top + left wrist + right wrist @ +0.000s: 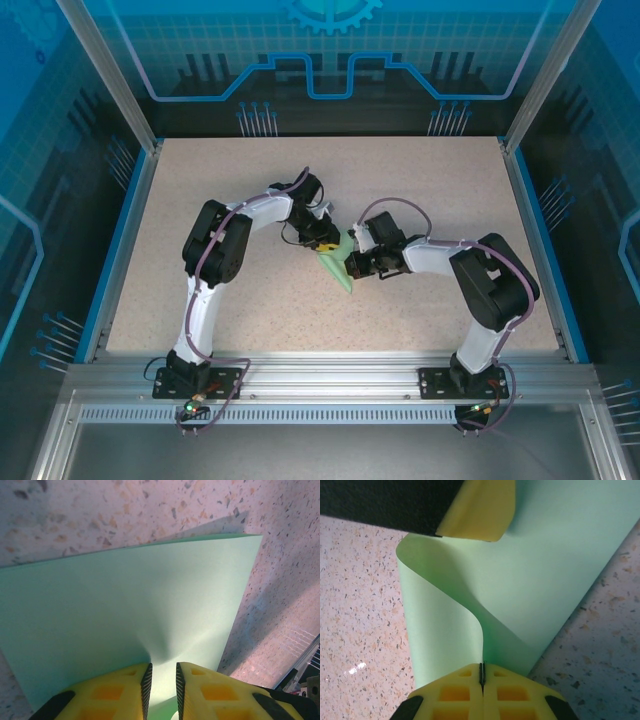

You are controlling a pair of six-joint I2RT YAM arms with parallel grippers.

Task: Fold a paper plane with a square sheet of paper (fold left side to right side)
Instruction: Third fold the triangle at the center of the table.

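Note:
The square sheet of paper (343, 272), pale mint green, lies on the table between both grippers, with one side raised in a curl. My left gripper (328, 246) comes at it from the upper left. In the left wrist view its yellow jaws stand a narrow gap apart (163, 672), with the paper (130, 605) buckled into that gap. My right gripper (481, 672) is shut tight on the sheet's edge. From there the paper (555, 570) curls in an S-bend up to the left gripper's yellow finger (480, 512).
The speckled beige table (250, 180) has blue rails along its left and right sides and an aluminium frame along the near edge. Both arm bases (195, 375) are bolted to that frame.

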